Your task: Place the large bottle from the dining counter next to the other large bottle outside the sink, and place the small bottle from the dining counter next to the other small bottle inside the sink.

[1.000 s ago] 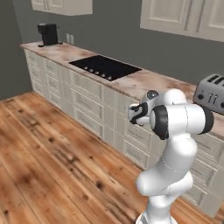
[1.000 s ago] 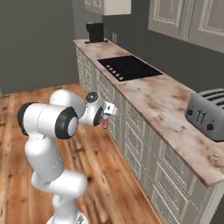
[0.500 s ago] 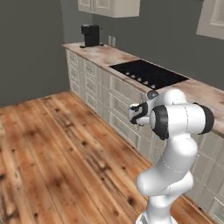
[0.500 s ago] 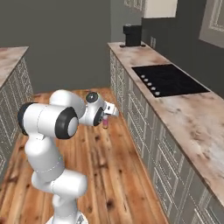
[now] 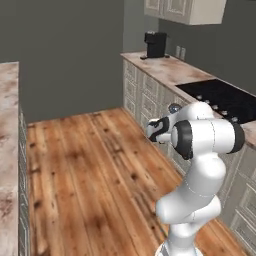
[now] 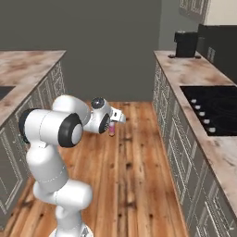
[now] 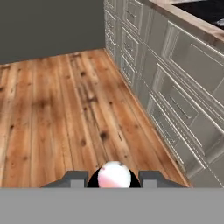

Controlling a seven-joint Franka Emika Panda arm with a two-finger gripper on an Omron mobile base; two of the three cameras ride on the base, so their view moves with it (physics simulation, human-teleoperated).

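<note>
Clamping gripper (image 7: 113,180), narrow-set on a small pinkish bottle (image 7: 114,175)

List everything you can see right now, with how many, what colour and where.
Bottle: one, pinkish with a pale top, held in the fingers above the floor.
Coffee machine: one, black, far end of the right-hand counter.
Cooktop: one, black, set in the right-hand counter.
Counters: marbled pinkish-brown, along both sides.
Cabinets: grey-white panelled fronts under the counters; wall cabinets above.
Floor: brown wood planks, between the counters.
Wall: dark grey, at the far end.
Arm: one, white with dark joints, near foreground.
Fingers: two, dark, shut on the bottle.
</note>
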